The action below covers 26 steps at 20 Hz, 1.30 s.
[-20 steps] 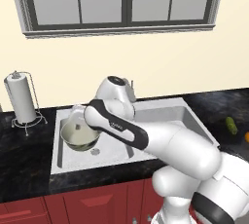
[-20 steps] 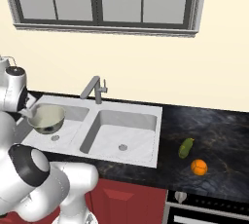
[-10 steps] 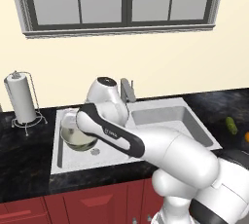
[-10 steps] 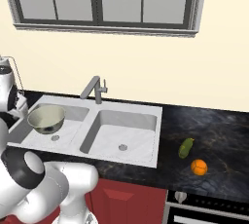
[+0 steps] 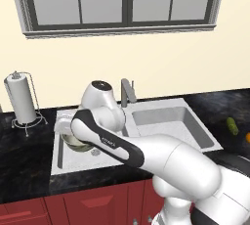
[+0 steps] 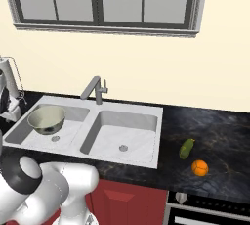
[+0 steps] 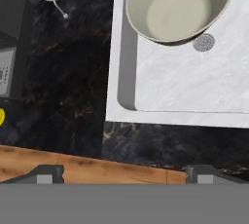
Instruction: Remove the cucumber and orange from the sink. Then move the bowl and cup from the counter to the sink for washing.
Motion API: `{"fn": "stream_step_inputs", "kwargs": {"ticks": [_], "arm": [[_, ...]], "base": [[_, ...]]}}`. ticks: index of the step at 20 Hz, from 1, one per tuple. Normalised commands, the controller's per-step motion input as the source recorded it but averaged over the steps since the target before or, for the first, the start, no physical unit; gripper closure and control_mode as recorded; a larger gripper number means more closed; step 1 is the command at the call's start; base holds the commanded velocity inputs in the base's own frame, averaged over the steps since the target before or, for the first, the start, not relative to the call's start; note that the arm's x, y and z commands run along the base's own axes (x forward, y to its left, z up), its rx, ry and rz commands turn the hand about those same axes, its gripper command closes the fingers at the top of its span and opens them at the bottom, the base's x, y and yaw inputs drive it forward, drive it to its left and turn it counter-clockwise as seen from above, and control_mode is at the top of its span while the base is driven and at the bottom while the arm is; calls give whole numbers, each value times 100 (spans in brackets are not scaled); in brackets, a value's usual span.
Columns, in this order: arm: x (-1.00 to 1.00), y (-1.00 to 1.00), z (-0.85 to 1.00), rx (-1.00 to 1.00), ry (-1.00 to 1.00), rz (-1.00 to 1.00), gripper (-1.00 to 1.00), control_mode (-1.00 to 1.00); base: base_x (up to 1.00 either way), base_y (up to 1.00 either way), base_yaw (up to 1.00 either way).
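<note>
The bowl (image 6: 47, 119) is seen resting in the left basin of the sink (image 6: 146, 116), beside its round drain (image 7: 203, 42). The cucumber (image 6: 186, 148) and the orange (image 6: 199, 168) lie on the black counter (image 6: 219, 136) right of the sink, close together but apart. The gripper (image 7: 124, 173) is held with its fingers spread wide and empty over the counter's front edge. A yellow sliver at the hand view's left edge is possibly the cup (image 7: 1, 117).

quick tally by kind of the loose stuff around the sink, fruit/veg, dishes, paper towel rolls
fruit and veg: 2, the cucumber and the orange, both on the counter
dishes: 1, the bowl in the left basin of the sink
paper towel rolls: 1, the paper towel roll
total: 4
</note>
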Motion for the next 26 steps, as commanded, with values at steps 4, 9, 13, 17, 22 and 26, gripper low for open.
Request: {"fn": "stream_step_inputs", "kwargs": {"ticks": [4, 9, 13, 17, 22, 26], "arm": [[-19, 16, 0, 0, 0, 1, -100, -100], [-17, 19, 0, 0, 0, 0, -100, -100], [-19, 23, 0, 0, 0, 0, -100, -100], [-18, 21, 0, 0, 0, 0, -100, -100], [-20, 17, 0, 0, 0, 0, -100, -100], [-17, 21, 0, 0, 0, 0, -100, -100]], "base": [[0, 0, 0], [0, 0, 0], [0, 0, 0], [0, 0, 0], [0, 0, 0], [0, 0, 0]]}}
